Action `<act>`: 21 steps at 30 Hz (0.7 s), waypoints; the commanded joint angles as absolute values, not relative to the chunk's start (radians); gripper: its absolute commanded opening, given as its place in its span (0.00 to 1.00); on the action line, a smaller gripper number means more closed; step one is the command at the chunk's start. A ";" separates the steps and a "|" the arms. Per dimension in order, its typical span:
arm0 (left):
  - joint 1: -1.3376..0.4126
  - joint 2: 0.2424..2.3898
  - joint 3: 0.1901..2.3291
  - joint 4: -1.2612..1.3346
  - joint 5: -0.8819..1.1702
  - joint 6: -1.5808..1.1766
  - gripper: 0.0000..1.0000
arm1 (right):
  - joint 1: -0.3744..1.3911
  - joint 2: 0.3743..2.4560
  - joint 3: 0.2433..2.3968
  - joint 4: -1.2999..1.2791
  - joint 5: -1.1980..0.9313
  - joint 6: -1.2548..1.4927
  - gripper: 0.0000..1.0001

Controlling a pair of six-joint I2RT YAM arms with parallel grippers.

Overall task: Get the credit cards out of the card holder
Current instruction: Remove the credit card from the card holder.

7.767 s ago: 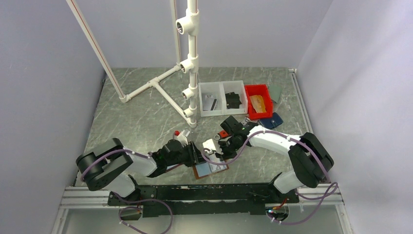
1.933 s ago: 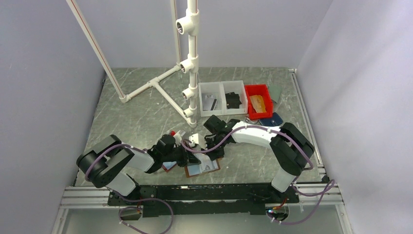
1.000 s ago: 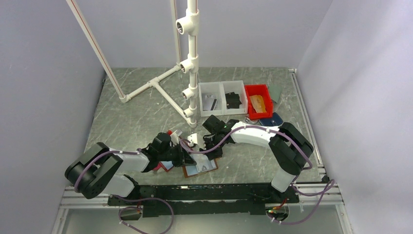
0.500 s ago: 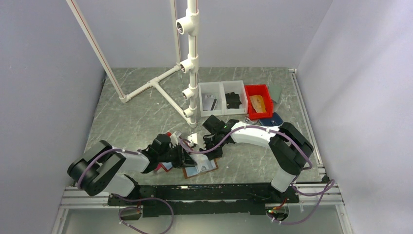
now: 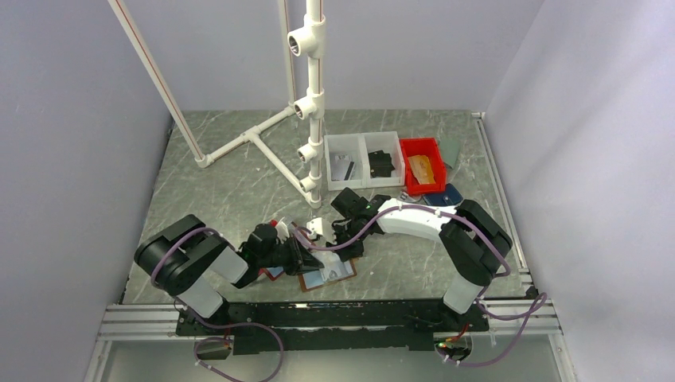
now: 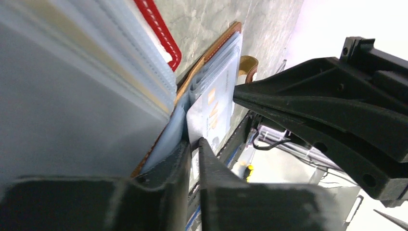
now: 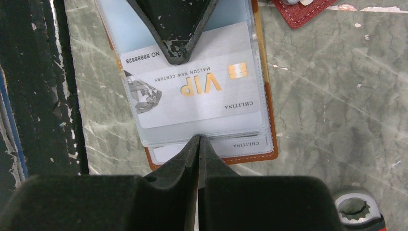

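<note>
The brown card holder (image 5: 327, 274) lies open near the front edge, its clear sleeves up. In the right wrist view a silver VIP credit card (image 7: 192, 91) lies in the top sleeve of the card holder (image 7: 267, 120). My left gripper (image 5: 306, 259) comes in from the left and is shut on the far edge of that card (image 6: 211, 115); its gripper (image 6: 194, 144) shows the jaws pinched together on it. My right gripper (image 5: 339, 253) is shut on the near edge of the sleeves, tips (image 7: 198, 139) together. The two grippers face each other across the holder.
A red pouch (image 7: 300, 9) lies on the table just left of the holder. A ring spanner head (image 7: 355, 209) lies by my right gripper. Two white bins (image 5: 364, 159), a red bin (image 5: 422, 165) and a white pipe frame (image 5: 314, 103) stand behind. The black front rail (image 5: 334, 314) is close.
Since 7.8 s ago both grippers and the holder have shifted left. In the last second the left arm's elbow has swung in toward the holder; the grippers stay on the holder.
</note>
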State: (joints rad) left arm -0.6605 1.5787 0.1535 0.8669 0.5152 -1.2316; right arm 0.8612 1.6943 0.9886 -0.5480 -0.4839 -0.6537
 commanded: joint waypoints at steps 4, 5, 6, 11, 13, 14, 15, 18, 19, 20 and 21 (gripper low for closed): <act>-0.658 1.630 0.108 0.965 0.445 -1.276 0.00 | 0.859 1.736 0.971 -0.552 -0.411 -0.673 0.06; -0.658 1.624 0.105 0.962 0.445 -1.269 0.00 | 0.859 1.737 0.971 -0.553 -0.410 -0.674 0.06; -0.658 1.612 0.102 0.954 0.446 -1.256 0.00 | 0.859 1.736 0.971 -0.552 -0.410 -0.675 0.06; -0.657 1.474 0.115 0.782 0.465 -1.129 0.00 | 0.859 1.734 0.968 -0.551 -0.398 -0.676 0.06; -0.657 1.360 0.136 0.619 0.458 -1.072 0.00 | 0.858 1.734 0.969 -0.551 -0.397 -0.676 0.06; -0.657 1.311 0.142 0.550 0.450 -1.053 0.00 | 0.858 1.734 0.969 -0.552 -0.396 -0.676 0.06; -0.655 1.257 0.145 0.483 0.441 -1.036 0.00 | 0.858 1.736 0.969 -0.552 -0.395 -0.677 0.06; -0.652 1.095 0.144 0.297 0.407 -0.999 0.00 | 0.857 1.736 0.969 -0.553 -0.393 -0.676 0.06; -0.650 1.044 0.143 0.250 0.398 -0.986 0.00 | 0.856 1.736 0.970 -0.554 -0.393 -0.677 0.06; -0.646 0.991 0.139 0.205 0.394 -0.980 0.00 | 0.856 1.736 0.971 -0.555 -0.395 -0.678 0.06; -0.644 0.944 0.136 0.169 0.391 -0.973 0.00 | 0.856 1.736 0.972 -0.557 -0.398 -0.679 0.06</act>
State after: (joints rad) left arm -0.6559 1.0954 0.1242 0.4225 0.4370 -1.0641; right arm 0.8612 1.6943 0.9886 -0.5484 -0.4828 -0.6540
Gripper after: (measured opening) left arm 0.012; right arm 0.059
